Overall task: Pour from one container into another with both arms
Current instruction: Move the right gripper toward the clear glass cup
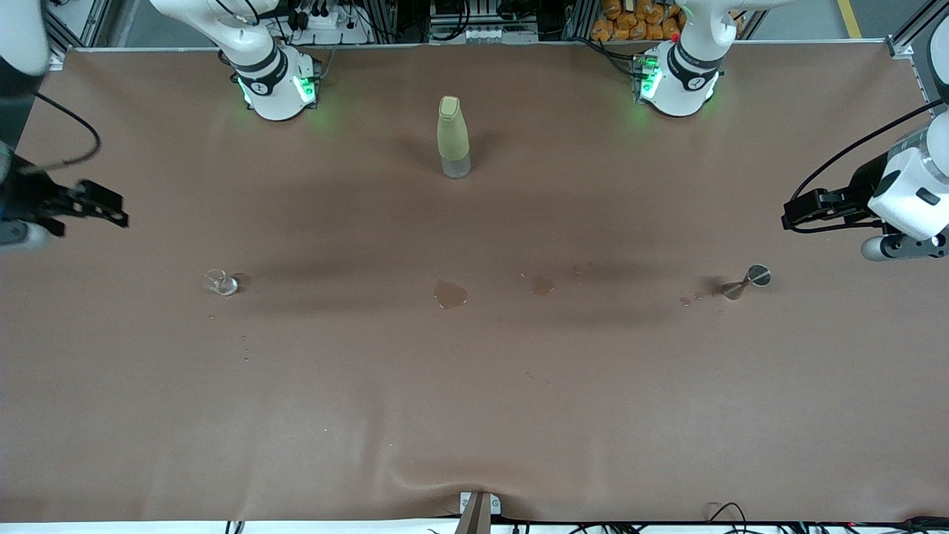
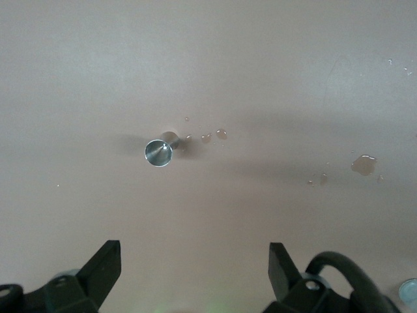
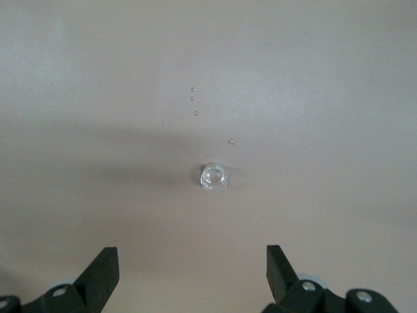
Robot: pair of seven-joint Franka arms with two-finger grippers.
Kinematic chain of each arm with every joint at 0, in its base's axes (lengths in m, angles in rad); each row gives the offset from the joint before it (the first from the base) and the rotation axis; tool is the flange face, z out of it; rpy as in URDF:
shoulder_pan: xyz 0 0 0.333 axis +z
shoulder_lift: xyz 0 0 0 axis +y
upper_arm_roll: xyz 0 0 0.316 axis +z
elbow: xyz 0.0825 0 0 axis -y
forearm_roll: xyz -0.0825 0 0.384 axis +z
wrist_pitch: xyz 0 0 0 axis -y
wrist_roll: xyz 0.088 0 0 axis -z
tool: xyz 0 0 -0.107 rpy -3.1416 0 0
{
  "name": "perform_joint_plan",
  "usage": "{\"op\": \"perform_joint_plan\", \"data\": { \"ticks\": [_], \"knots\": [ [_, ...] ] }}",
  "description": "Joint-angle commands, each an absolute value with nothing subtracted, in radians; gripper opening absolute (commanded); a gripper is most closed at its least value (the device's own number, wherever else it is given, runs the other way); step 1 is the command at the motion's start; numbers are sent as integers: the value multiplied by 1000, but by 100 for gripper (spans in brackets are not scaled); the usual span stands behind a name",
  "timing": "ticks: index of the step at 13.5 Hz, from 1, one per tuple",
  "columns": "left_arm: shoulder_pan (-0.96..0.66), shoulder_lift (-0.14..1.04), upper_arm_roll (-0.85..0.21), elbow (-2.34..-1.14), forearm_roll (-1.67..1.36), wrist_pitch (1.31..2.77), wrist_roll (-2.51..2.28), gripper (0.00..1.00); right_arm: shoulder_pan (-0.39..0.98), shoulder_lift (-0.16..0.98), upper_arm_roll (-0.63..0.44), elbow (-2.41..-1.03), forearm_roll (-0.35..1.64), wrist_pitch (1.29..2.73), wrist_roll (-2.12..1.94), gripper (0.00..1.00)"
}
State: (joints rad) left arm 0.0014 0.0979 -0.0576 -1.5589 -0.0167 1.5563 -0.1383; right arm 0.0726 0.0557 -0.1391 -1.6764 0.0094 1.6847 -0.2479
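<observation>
Over the brown table's [image 1: 474, 415] ends, left gripper [image 2: 195, 264] and right gripper [image 3: 192, 264] hang wide, empty, each above its vessel: small steel jigger [image 2: 158, 152], small clear glass [image 3: 213, 177], likely ready to descend.

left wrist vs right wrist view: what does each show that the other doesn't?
Only the left wrist view shows the metal jigger, standing upright with small brown spills beside it, under the open left gripper. Only the right wrist view shows the small clear glass with a few droplets beside it, under the open right gripper. Both show the brown table cover, with each gripper held above it and holding nothing.
</observation>
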Motion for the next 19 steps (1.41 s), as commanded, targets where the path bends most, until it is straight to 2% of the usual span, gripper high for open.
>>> {"op": "perform_joint_plan", "data": {
  "ticks": [1,5,10,12,14,16,19],
  "knots": [
    [2,91,-61,-1559,8,1545,-130,100,68,34,-149,-1795,70,1784,-317,100],
    [2,91,-61,-1559,8,1545,-130,100,-3,47,-149,-1937,199,1995,-648,100],
    [0,97,-66,-1557,5,1545,-130,100,-141,172,-150,-1944,536,2013,-1181,100],
    [2,97,-66,-1555,2,1545,-123,100,-192,210,-150,-1944,680,1975,-1439,100],
    [-2,97,-67,-1555,2,1545,-121,100,-248,248,-150,-1944,788,1864,-1593,100],
    [-6,97,-69,-1555,0,1545,-120,100,-294,296,-150,-1937,862,1769,-1765,100],
    [-11,101,-69,-1555,-3,1545,-120,100,-322,376,-150,-1915,917,1706,-1955,100]
  ]
}}
